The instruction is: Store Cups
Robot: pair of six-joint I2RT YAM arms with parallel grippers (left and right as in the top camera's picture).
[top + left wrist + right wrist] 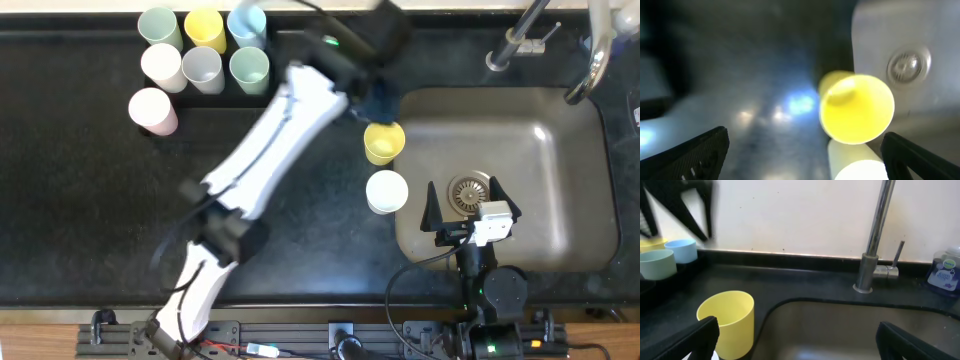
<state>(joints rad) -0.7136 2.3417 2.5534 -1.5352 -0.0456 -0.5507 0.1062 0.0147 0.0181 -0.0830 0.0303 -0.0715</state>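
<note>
Left end effector (805, 142) – released, above the yellow cup (856, 107) – may tip it into the sink (940, 100) if lowered off-centre.

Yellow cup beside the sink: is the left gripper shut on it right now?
No, the left gripper is open, its fingers spread wide apart and not clamped on the yellow cup.

The left arm (290, 120) dissolves into blur at the upper centre of the top view, and its end is unreadable. The blue cup (247, 22) is just below the top edge. The white cup (860, 167), itself blurred, and the soap bottle (944, 272) run off their frames' edges.
</note>
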